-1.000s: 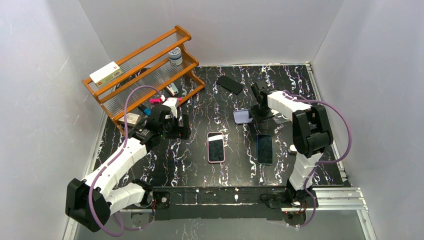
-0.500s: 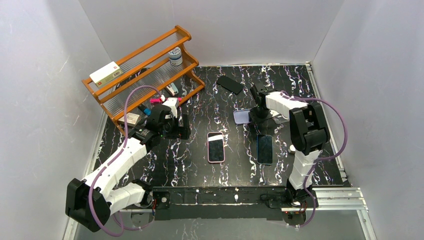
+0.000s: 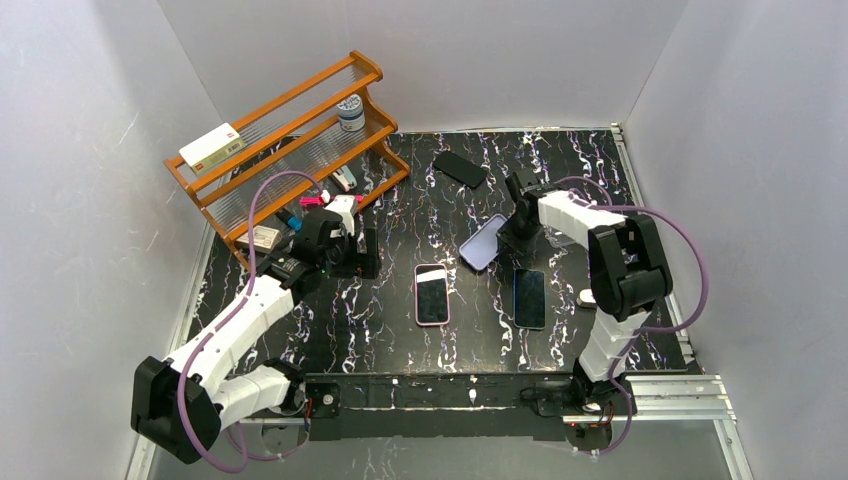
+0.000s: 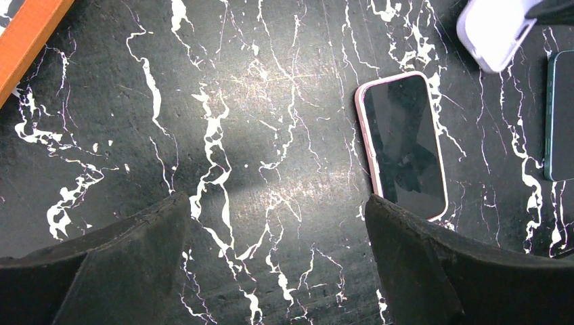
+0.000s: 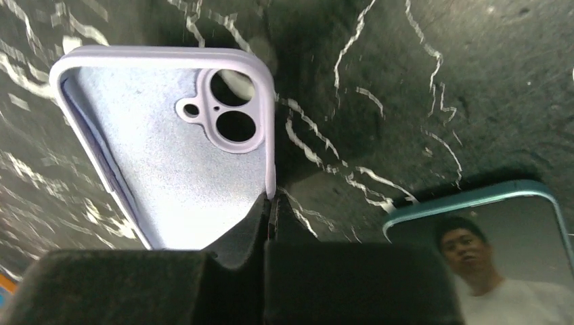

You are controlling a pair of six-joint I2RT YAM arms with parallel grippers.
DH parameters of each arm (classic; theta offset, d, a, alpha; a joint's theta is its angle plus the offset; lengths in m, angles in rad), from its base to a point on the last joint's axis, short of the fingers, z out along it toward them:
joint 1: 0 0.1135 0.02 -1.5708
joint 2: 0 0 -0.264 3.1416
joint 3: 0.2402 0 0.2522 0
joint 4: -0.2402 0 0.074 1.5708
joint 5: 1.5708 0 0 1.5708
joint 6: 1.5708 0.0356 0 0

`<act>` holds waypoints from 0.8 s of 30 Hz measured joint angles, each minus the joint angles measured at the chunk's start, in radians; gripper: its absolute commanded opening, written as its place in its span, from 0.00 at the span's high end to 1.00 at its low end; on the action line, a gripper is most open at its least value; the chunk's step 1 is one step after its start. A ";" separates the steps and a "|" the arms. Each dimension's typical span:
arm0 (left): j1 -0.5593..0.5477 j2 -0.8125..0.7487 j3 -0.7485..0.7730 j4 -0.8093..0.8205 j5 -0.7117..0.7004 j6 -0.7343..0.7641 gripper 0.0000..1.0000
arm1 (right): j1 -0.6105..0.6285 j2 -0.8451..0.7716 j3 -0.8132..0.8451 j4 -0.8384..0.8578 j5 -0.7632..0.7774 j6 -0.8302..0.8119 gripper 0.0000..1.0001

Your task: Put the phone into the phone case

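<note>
My right gripper [image 3: 516, 226] is shut on the side wall of an empty lavender phone case [image 3: 483, 241] and holds it tilted above the table; in the right wrist view the case [image 5: 169, 156] shows its inside and camera holes, pinched at its right rim by my gripper [image 5: 269, 206]. A pink-edged phone [image 3: 432, 294] lies screen up mid-table and also shows in the left wrist view [image 4: 404, 145]. A teal-edged phone [image 3: 529, 297] lies to its right, below the case. My left gripper [image 3: 366, 254] is open and empty, hovering left of the pink phone, and shows in its wrist view [image 4: 274, 254].
A wooden rack [image 3: 285, 140] with boxes and a tin stands at the back left. A black phone case or phone [image 3: 460, 168] lies at the back of the table. A small round object [image 3: 586, 297] lies right of the teal phone.
My right gripper has lifted and tilted the lavender case and carried it slightly nearer, toward the phones. The left arm has not moved.
</note>
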 measured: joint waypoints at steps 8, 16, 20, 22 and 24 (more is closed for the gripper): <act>0.000 0.012 0.000 0.000 0.000 0.000 0.02 | 0.083 -0.148 -0.115 -0.006 -0.095 -0.269 0.99; 0.000 0.027 0.000 0.000 0.000 0.000 0.02 | 0.261 -0.187 -0.171 -0.058 -0.032 -0.373 0.98; 0.000 0.034 0.000 0.000 0.000 0.000 0.02 | 0.286 -0.211 -0.210 -0.097 0.021 -0.389 0.97; 0.000 0.038 0.000 0.000 0.000 0.000 0.02 | 0.285 -0.232 -0.217 -0.127 0.050 -0.391 0.95; 0.000 0.043 0.000 0.000 0.000 0.000 0.02 | 0.284 -0.249 -0.217 -0.141 0.073 -0.395 0.91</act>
